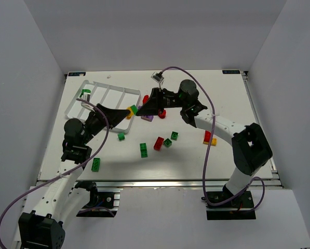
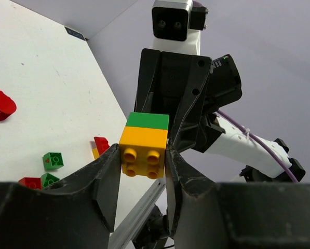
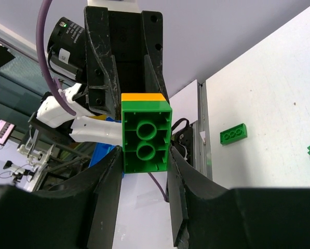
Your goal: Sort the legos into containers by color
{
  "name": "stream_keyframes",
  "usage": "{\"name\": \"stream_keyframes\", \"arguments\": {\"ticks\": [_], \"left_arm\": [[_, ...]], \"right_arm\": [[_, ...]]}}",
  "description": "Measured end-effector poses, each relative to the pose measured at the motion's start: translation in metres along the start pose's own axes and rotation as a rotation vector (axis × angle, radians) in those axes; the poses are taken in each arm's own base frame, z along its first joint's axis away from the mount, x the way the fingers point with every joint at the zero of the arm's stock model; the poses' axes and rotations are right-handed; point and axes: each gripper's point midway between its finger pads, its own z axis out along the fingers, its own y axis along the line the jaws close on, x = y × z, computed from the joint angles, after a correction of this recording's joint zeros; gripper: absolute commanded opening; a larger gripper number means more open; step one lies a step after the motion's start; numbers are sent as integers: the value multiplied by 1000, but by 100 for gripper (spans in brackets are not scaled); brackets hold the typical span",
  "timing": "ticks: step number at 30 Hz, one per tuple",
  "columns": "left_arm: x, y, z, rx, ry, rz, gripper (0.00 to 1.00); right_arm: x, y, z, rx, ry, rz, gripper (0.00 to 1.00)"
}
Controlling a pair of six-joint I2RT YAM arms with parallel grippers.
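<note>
left gripper (image 2: 142, 158) grips yellow brick (image 2: 143, 147) | right gripper (image 3: 144, 163) grips green brick (image 3: 145, 136), stud-locked together | risk: weak pinch slips on pull, pair drops

From above, the left arm (image 1: 92, 122) covers the near left part of the white tray (image 1: 109, 97); the right arm (image 1: 167, 98) overlaps a purple brick (image 1: 147, 118) and red brick (image 1: 162, 114), their shapes too small to tell.

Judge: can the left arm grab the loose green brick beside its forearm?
Probably not: the left end effector is shut on a yellow brick joined to the green brick the right end effector holds.
</note>
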Motion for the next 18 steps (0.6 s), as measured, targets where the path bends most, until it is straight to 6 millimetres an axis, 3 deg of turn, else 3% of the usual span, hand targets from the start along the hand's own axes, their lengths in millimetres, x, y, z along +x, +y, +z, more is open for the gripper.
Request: {"name": "stream_keyframes", "arguments": {"ticks": [2,8,15,18], "left_arm": [[0,1,0,-3,1,3,1],[6,12,-2,-46,22,11,0],[-10,37,-7,-126,-20,26,0],[-13,57,-6,-177,-18,13,0]], "right_arm": [[-1,-2,-2,4,-4,-1,0],[4,-13,-10,26,-6,-3,0],[-24,-49,-57,143,-98,-21,0],[-29,-58,-71,180,-120,-39,0]]}}
